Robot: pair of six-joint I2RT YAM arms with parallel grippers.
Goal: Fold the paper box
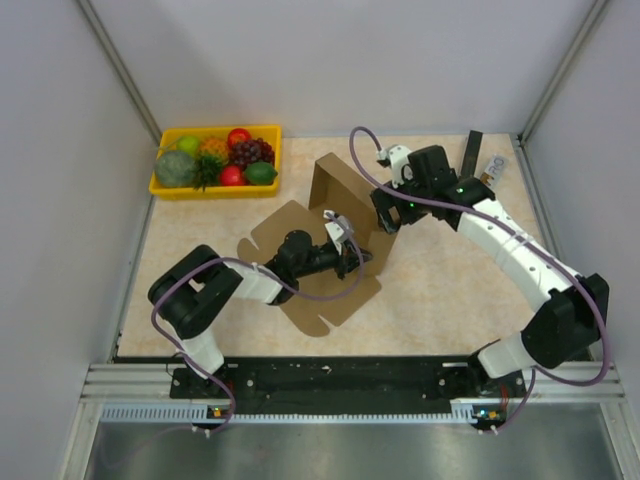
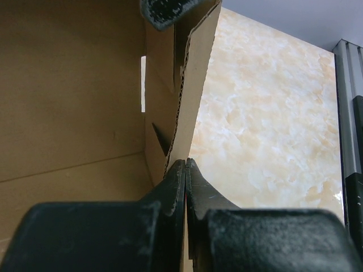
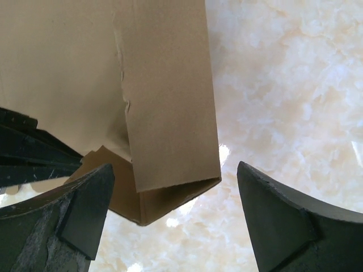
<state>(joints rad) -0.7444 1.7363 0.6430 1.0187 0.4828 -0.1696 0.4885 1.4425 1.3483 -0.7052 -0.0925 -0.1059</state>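
Two claws on one paper box (image 1: 312, 290)
My left claw (image 2: 185, 170) was shut on a box wall's edge. My right claw (image 3: 173, 170) stood wide open around a raised flap at the box's 2 o'clock, holding nothing. The box sat in the middle of the table (image 1: 450, 290).

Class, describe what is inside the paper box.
Inside the paper box, the left claw, shut, sits at a raised wall, bare cardboard floor beside it. The floor beneath the claw is hidden.
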